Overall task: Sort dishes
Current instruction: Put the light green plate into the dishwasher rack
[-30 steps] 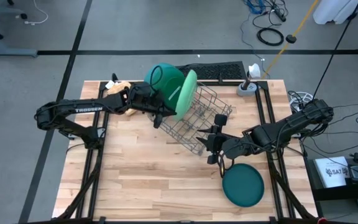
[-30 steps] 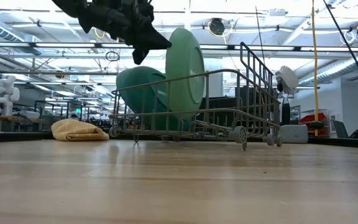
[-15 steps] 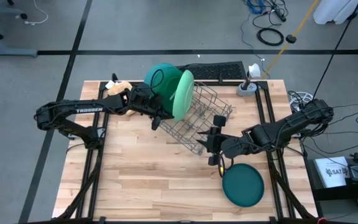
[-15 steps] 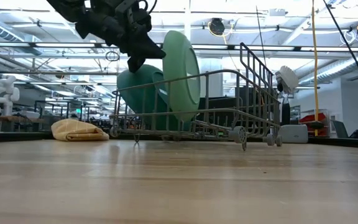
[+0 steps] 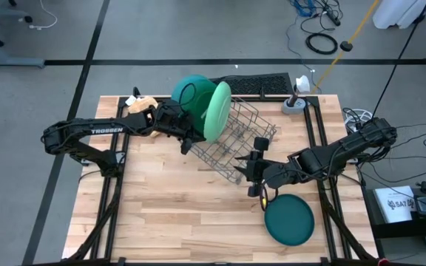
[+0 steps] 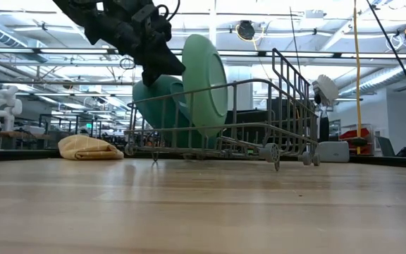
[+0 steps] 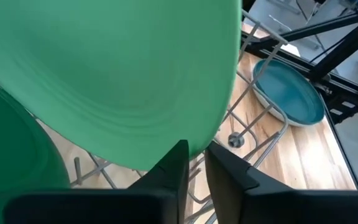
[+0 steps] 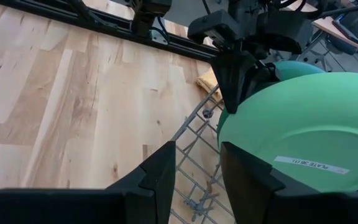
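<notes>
A light green plate point(image 5: 217, 111) stands on edge in the grey wire rack point(image 5: 244, 140), its lower rim point(image 6: 203, 131) down between the wires. A dark green bowl point(image 5: 191, 90) stands just behind it at the rack's far left end. My left gripper point(image 7: 196, 150) is at the light green plate's rim on the left side, its fingers a narrow gap apart. A teal plate point(image 5: 288, 219) lies flat on the table at the near right. My right gripper point(image 5: 250, 174) hovers open by the rack's near corner, nothing between its fingers. My left gripper has its fingertips point(image 7: 180, 149) at the light green plate's rim point(image 7: 207, 140), coming slanting down from the table's left. The rim reaches only their free ends. Whether the fingers touch it, I cannot tell. The plate stands upright in the rack.
A tan waffle cloth point(image 5: 140, 103) lies at the far left, beside the left arm. A small grey stand point(image 5: 294, 103) sits at the far right corner. Bare wood point(image 5: 168, 207) stretches across the near left of the table.
My left gripper has sunk a little with the light green plate. The plate's top has tipped slightly toward the table's left, the plate still standing nearly upright beside the dark green bowl. Its lower rim has stayed in the rack.
</notes>
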`<act>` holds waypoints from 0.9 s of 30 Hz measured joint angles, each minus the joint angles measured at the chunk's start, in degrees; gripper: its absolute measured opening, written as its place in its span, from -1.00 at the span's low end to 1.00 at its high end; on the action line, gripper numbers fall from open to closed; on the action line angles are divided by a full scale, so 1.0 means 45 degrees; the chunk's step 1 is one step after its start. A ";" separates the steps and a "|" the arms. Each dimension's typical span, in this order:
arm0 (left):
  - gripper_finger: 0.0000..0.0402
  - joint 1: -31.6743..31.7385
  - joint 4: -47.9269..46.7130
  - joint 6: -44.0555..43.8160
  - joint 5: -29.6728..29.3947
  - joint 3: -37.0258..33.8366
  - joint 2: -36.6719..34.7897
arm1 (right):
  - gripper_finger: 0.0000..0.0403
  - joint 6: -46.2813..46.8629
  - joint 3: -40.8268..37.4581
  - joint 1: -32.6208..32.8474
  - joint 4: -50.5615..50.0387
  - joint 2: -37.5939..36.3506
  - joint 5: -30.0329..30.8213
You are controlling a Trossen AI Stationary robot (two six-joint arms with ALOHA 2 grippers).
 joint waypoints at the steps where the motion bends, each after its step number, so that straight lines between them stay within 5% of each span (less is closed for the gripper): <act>1: -0.65 -0.0001 -0.0007 0.0023 0.0000 0.0000 0.0000 | -0.41 0.0005 0.0000 0.0000 -0.0013 0.0000 0.0002; 10: -0.52 0.0154 -0.0458 0.0073 -0.1127 0.0000 -0.0005 | -0.41 0.0050 0.0000 -0.0010 -0.0101 0.0000 0.0002; 27: -0.82 0.0204 -0.0805 -0.0342 -0.0744 0.0009 -0.0005 | -0.41 -0.0038 0.0000 -0.0942 -0.0053 0.0551 -0.0321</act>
